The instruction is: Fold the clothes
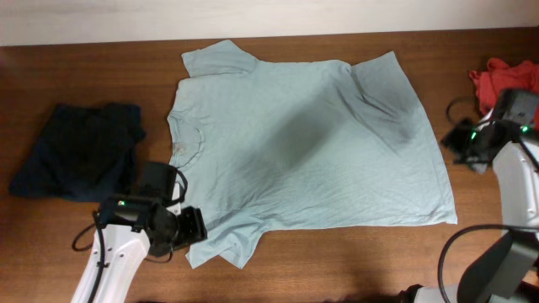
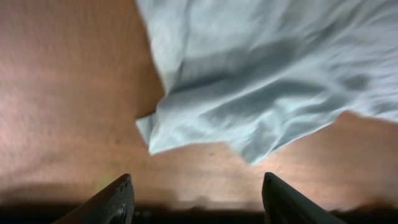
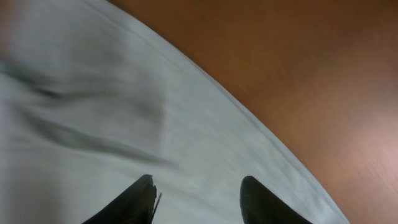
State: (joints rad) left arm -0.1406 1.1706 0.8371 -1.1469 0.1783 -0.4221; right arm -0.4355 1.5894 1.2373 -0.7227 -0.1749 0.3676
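The pale blue T-shirt [image 1: 312, 143] lies spread flat on the wooden table [image 1: 354, 261]. A navy garment [image 1: 80, 151] sits beyond its neck and a red garment [image 1: 501, 82] beyond its hem. The left gripper [image 2: 198, 183] hovers just beside the shirt's near sleeve, fingers spread and empty. The right gripper [image 3: 198, 186] stands over the hem edge, fingers apart, pinching nothing. The shirt appears laid out with the first fold not yet begun. The next move calls for pinching both the sleeve and the hem.

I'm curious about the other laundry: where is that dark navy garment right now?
Overhead, the dark navy garment lies on the left side of the table, just left of the collar of the pale blue T-shirt, not touching it.
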